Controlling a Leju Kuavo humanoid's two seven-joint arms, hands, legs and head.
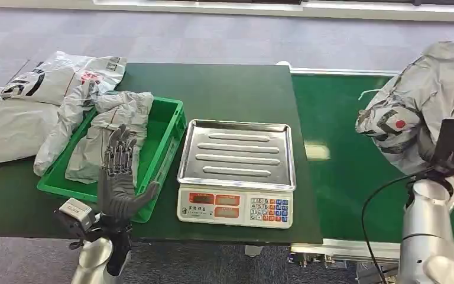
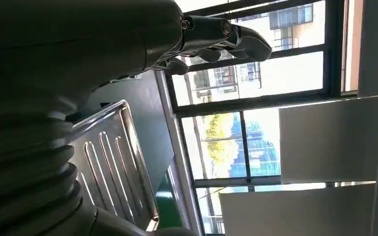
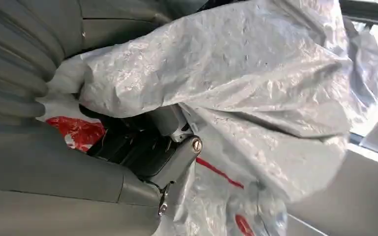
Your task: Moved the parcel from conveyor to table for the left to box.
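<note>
green conveyor (image 1: 343, 171) at right, right hand (image 3: 147, 152) gripping grey parcel (image 1: 431, 94) above it, left hand (image 1: 118, 177) empty, fingers apart

Left hand (image 1: 118, 177): dark grey segmented fingers, thicker grey thumb, small white box with dark clips at wrist, silver forearm below. Right arm: silver cylindrical forearm, thin black cable looping off it, black flat block at wrist. Right hand (image 3: 147, 147): grey ribbed cover, grey metal link with a brass-coloured screw, black inner parts.
</note>
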